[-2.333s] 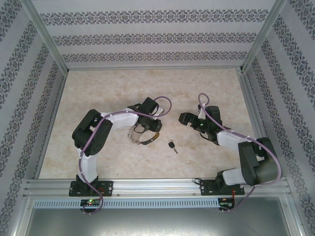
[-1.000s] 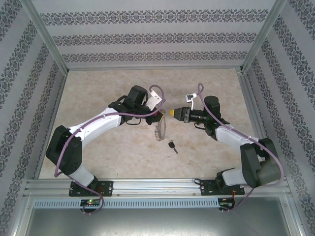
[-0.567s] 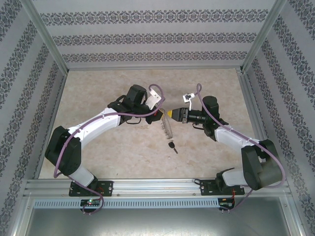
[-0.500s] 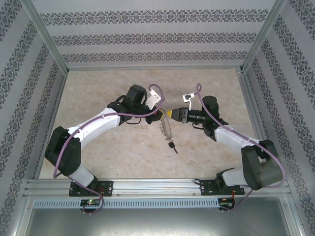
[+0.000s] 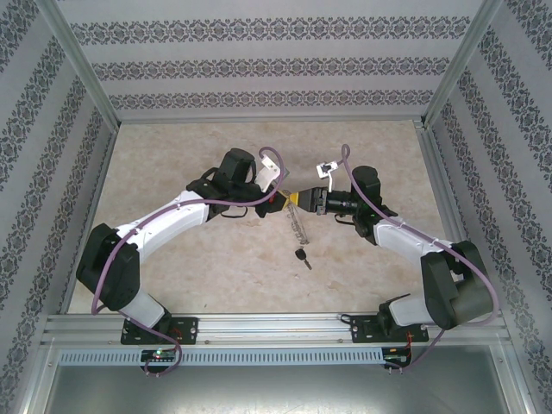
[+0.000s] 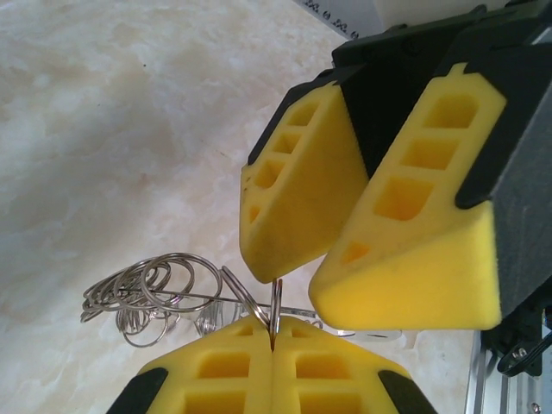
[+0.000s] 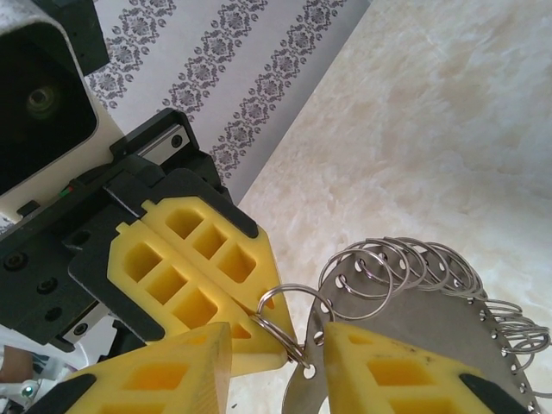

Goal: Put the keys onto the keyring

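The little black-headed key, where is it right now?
In the top view the key lies loose on the table, midway across, just nearer than the keyring held up above it.

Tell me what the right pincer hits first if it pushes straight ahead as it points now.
The right pincer would likely meet the keyring first: its end loop sits between the open fingers. Just behind, the left pincer, shut, clamps that loop. Contact probably comes almost at once.
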